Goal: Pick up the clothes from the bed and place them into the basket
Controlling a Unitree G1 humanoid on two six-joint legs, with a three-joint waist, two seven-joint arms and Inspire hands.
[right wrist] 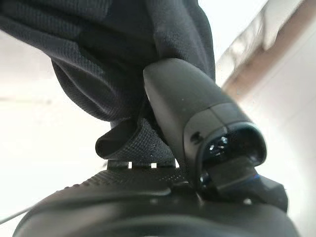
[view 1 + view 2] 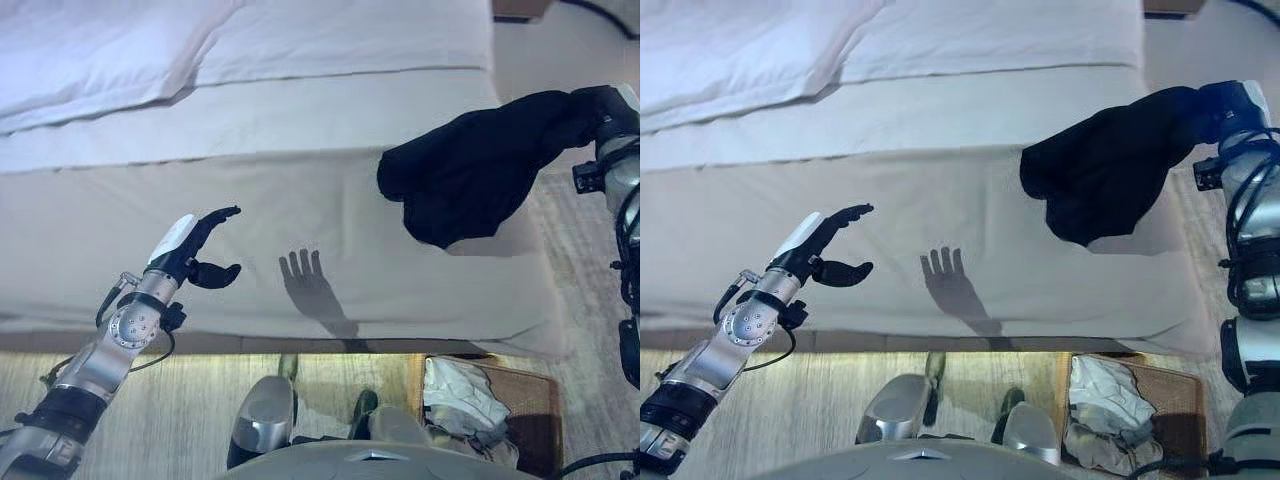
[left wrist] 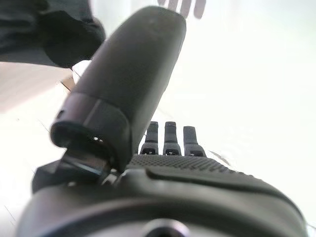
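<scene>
A black garment (image 2: 470, 170) hangs in the air over the right end of the bed (image 2: 300, 120), held up by my right hand (image 2: 1230, 105) at the right edge. In the right wrist view the thumb (image 1: 192, 118) pinches the black cloth (image 1: 113, 59) against the fingers. My left hand (image 2: 195, 250) hovers over the bed's front side with straight fingers and nothing in it; the left wrist view shows its thumb (image 3: 128, 89) and fingers (image 3: 170, 138) spread. A brown basket (image 2: 535, 395) stands on the floor at the lower right with light clothes (image 2: 460, 395) in it.
The bed carries a white sheet and a folded white duvet (image 2: 110, 60) at the back left. A pale wooden floor (image 2: 190, 410) runs along the bed's front. A rug (image 2: 580, 250) lies to the right of the bed.
</scene>
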